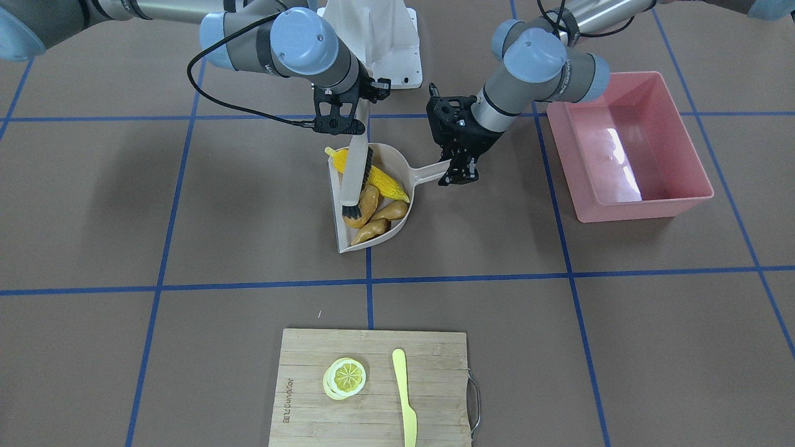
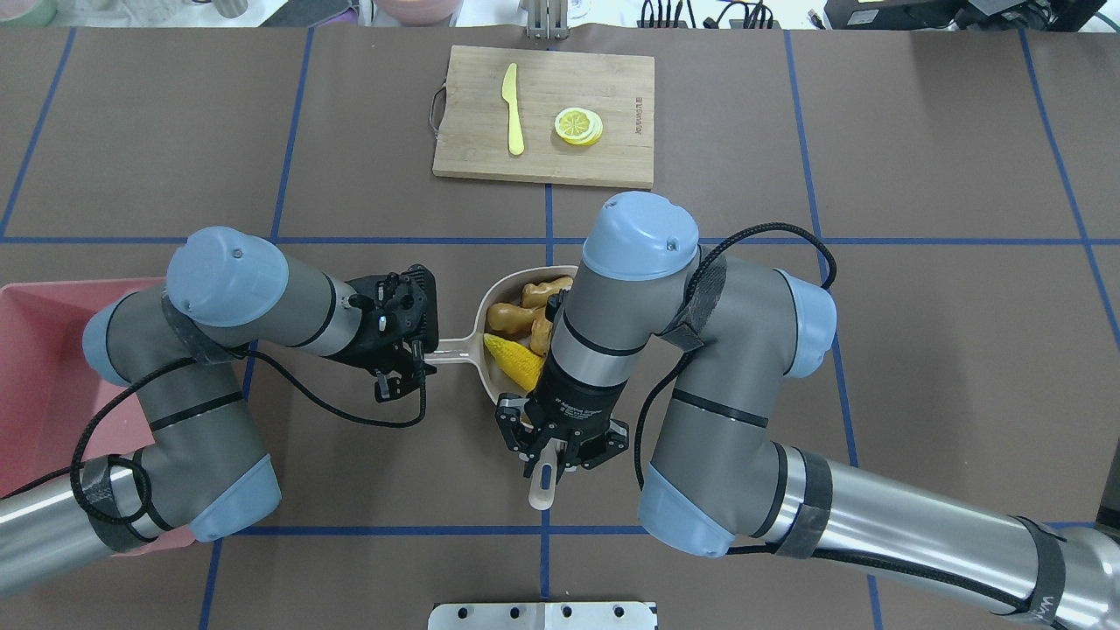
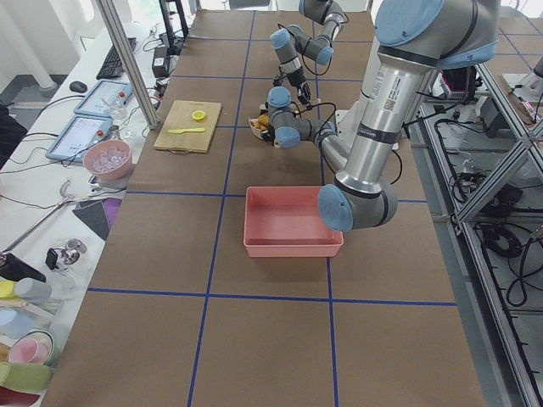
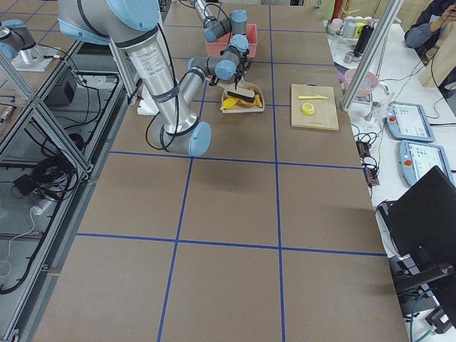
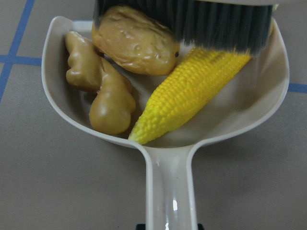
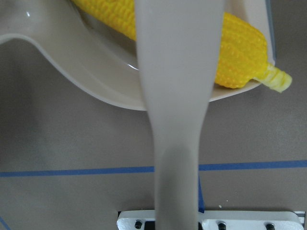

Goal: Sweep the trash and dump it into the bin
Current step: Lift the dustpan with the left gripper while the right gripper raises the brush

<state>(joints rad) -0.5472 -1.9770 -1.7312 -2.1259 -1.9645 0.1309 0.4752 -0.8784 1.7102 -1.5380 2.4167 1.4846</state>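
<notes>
Three pieces of trash (image 5: pixel 192 93) lay in the dustpan (image 5: pixel 271 98) just ahead of the left gripper (image 1: pixel 459 174), which was clamped on its handle (image 5: pixel 170 191). The right gripper (image 2: pixel 547 451) clasped the brush (image 1: pixel 355 180). A level lift toward the bin (image 1: pixel 627 143), to the left of the left gripper, seemed wisest.

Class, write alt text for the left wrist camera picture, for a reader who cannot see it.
A beige dustpan on a brown table holds a yellow corn cob, a brown potato and a knobbly ginger root. The dark bristles of a brush hang over the potato and corn.
</notes>
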